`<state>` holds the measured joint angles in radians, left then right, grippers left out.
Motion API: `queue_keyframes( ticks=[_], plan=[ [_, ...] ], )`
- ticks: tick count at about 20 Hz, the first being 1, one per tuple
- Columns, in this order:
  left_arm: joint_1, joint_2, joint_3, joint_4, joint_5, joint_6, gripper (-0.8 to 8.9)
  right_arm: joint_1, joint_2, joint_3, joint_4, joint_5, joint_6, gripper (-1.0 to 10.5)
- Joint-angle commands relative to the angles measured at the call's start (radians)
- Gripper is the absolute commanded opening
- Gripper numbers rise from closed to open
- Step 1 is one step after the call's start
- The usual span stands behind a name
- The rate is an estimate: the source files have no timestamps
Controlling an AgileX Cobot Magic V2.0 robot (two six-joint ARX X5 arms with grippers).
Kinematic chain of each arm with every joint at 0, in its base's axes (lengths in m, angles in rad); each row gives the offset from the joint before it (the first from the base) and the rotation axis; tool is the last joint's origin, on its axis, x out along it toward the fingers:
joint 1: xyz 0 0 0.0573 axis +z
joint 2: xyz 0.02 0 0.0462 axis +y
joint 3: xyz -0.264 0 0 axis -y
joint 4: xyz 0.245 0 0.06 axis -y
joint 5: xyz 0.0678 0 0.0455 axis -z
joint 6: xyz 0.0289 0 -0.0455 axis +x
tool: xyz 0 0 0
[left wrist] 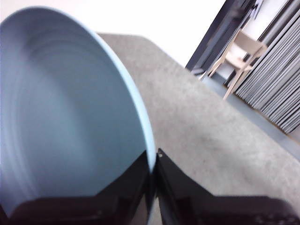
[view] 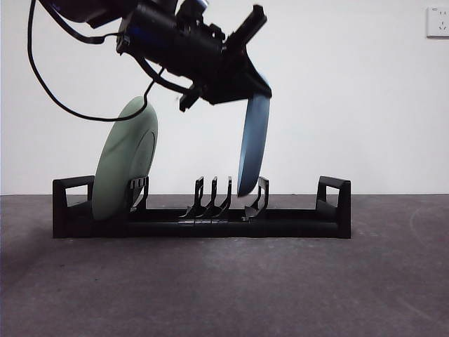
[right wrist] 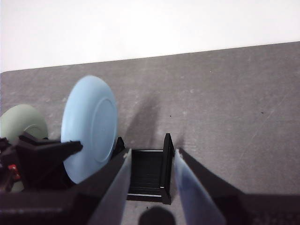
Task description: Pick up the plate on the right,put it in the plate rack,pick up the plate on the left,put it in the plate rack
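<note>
The left gripper is clamping its jaws on the blue plate's rim, hanging it edge-down among the plate rack's right prongs. The green plate is leaning at the rack's left end. The right gripper is hovering open-jawed beyond the rack's end handle.

No legible text, labels or signs.

Between the green plate and the blue plate, three rack prongs stand free.
</note>
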<state>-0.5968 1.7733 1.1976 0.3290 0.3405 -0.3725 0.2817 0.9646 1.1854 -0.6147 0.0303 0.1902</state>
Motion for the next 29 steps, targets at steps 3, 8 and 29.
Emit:
queue_keyframes(
  ticks=[3,8,29],
  plan=[
    [-0.005,0.01,0.0,-0.026,-0.007,0.008,-0.09,0.0,0.002,0.003,0.003,0.006,-0.008,1.6],
    [-0.018,0.01,0.0,-0.077,-0.034,0.009,-0.09,0.0,0.002,0.003,0.003,0.006,-0.009,1.6],
    [-0.065,-0.005,0.0,-0.218,-0.052,0.006,3.13,0.0,0.002,0.003,-0.078,-0.005,-0.012,1.6]
  ],
)
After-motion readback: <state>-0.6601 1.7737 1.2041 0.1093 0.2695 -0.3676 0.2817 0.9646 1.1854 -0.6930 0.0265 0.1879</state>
